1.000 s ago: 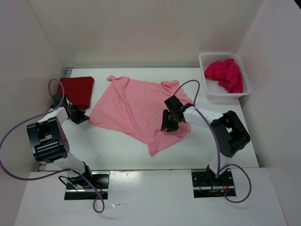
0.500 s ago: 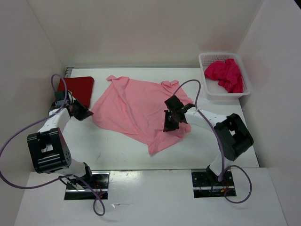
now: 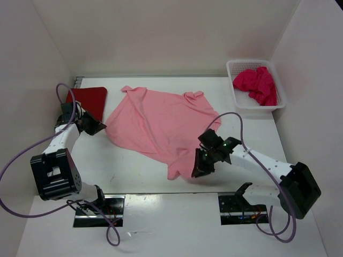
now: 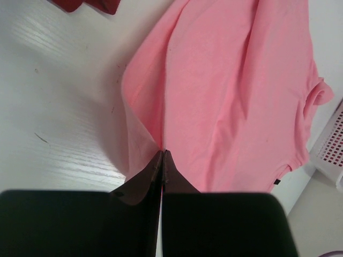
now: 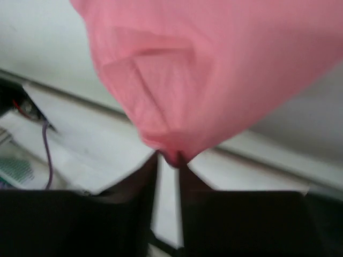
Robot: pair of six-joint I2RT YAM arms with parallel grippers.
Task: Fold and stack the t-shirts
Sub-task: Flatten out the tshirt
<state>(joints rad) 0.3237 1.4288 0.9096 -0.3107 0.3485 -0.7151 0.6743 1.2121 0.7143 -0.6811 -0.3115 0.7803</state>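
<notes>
The light pink t-shirt (image 3: pixel 155 120) lies spread out mid-table. My left gripper (image 3: pixel 95 127) sits at its left edge, shut on a pinch of the pink cloth (image 4: pixel 162 153), which rises in a small tent at the fingertips. My right gripper (image 3: pixel 201 162) is at the shirt's near right corner and is shut on a bunched fold of the same shirt (image 5: pixel 172 157), lifted off the table. The dark red t-shirt (image 3: pixel 89 99) lies folded at the back left. The magenta t-shirt (image 3: pixel 257 85) is crumpled in the basket.
The white mesh basket (image 3: pixel 231 68) stands at the back right corner, and its edge also shows in the left wrist view (image 4: pixel 332 152). White walls close in the table on the left, back and right. The arm bases and purple cables sit at the near edge.
My right gripper has closed on the pink cloth and swung toward the near edge, dragging that side of the shirt with it. My left gripper has lifted the shirt's left edge a little.
</notes>
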